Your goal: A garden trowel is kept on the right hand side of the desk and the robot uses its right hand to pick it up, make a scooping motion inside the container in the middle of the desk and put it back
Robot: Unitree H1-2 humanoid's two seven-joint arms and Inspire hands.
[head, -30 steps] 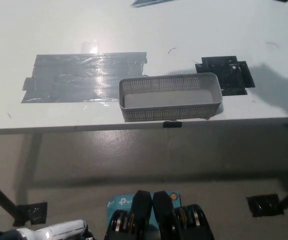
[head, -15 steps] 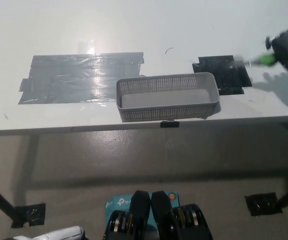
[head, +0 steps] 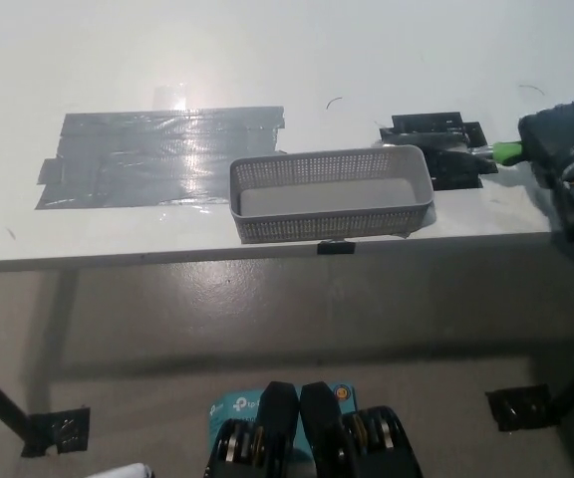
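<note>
White tabletop (head: 267, 60) fills the upper half of the head view, our only view, and we see its front edge running across just below the container (head: 332, 194). The container is a grey mesh basket, long and shallow. It sits near the middle of the tabletop, close to the front edge, and its inside looks bare.

To its left a wide patch of grey tape (head: 162, 154) lies flat and catches a glare of light. The patch's right end reaches the basket's back left corner.

Just beyond the container's right end lies a smaller patch of black tape (head: 422, 124). The garden trowel (head: 471, 151) lies across this patch, with its dull metal blade pointing left toward the container and its green handle pointing right. We cannot tell whether the blade touches the tabletop.

The black right hand (head: 558, 139) comes in at the right edge and is clamped on the green handle.

Of the white left hand (head: 118, 471) only a pale sliver shows at the bottom edge, so we cannot tell how it is set.

Below the tabletop, on the grey floor (head: 267, 309), we see black tape squares (head: 519, 408).
</note>
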